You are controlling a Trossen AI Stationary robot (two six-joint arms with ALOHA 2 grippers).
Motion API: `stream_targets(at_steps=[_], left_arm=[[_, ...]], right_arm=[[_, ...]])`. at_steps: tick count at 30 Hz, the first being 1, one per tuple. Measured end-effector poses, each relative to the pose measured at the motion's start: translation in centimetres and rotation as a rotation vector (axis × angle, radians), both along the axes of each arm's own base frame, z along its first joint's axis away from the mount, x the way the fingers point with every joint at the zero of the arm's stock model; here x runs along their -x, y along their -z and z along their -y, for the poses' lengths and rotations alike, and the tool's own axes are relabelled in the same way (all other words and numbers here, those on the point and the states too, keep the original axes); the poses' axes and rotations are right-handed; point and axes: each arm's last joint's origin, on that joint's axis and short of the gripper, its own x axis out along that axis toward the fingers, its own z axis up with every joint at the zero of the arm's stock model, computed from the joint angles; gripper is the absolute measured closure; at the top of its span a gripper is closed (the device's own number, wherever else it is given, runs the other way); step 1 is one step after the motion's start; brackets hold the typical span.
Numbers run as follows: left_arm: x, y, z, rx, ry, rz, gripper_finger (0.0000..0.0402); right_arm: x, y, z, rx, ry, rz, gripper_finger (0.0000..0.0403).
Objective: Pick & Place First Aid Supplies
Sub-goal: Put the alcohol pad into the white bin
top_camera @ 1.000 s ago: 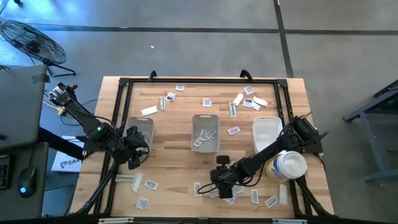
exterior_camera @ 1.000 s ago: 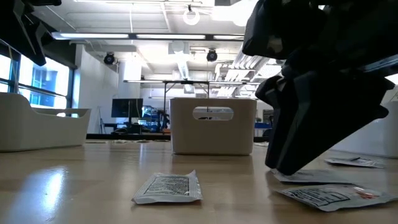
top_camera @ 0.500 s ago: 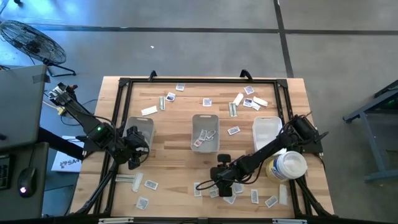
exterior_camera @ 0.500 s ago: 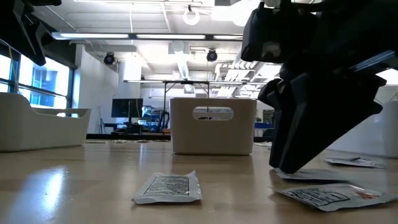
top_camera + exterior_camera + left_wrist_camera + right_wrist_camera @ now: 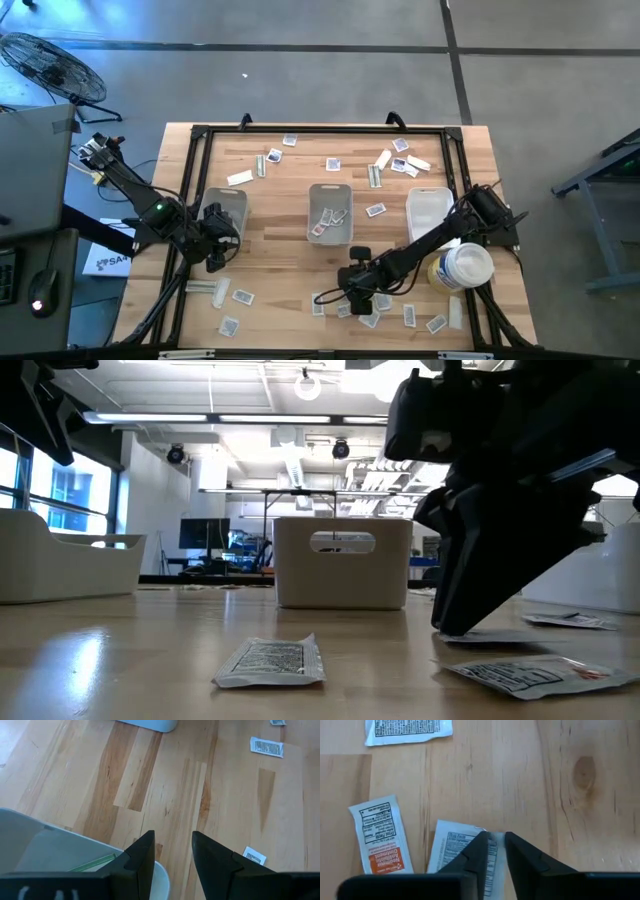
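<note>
First aid supplies lie scattered on the wooden table, with a cluster near the front edge. My right gripper is down among that cluster. In the right wrist view its fingers are nearly together on a white sachet with dark print. The sachet lies flat, next to an orange-printed sachet. In the low view the gripper's tip is down at the tabletop. My left gripper waits open above the rim of the left grey tray, touching nothing. My right gripper has one side edge of the white sachet between its two fingertips. The fingers come from above, steeply slanted. The sachet lies flat on the table, not lifted.
A grey tray with a few packets stands mid-table and a white tray at the right. A big round white tub stands beside my right arm. More sachets lie near the front edge, others along the far edge.
My right gripper has edged a little toward the table's far side and down onto the packet cluster, tipping slightly steeper. The packets have stayed where they lay.
</note>
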Motion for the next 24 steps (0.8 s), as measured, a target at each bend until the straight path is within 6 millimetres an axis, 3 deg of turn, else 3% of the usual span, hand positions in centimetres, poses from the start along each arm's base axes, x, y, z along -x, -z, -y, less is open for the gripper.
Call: stream_targets(at_steps=[6, 10, 15, 19, 24], left_arm=[[0.0, 0.0, 0.0, 0.000, 0.000, 0.000, 0.0273], [0.0, 0.0, 0.0, 0.000, 0.000, 0.000, 0.0273], [0.0, 0.0, 0.0, 0.000, 0.000, 0.000, 0.0273], [0.0, 0.0, 0.0, -0.001, 0.000, 0.000, 0.0273], [0.0, 0.0, 0.0, 0.000, 0.001, 0.000, 0.0273]], right_arm=[[0.0, 0.0, 0.1, 0.013, 0.002, 0.003, 0.0396], [0.1, -0.8, 0.2, 0.007, -0.003, 0.022, 0.0396], [1.3, -3.8, 0.3, 0.012, -0.066, 0.045, 0.0401], [1.8, -7.8, 0.5, -0.038, -0.073, 0.139, 0.0400], [3.4, -11.4, 1.7, -0.034, -0.068, 0.187, 0.0401]])
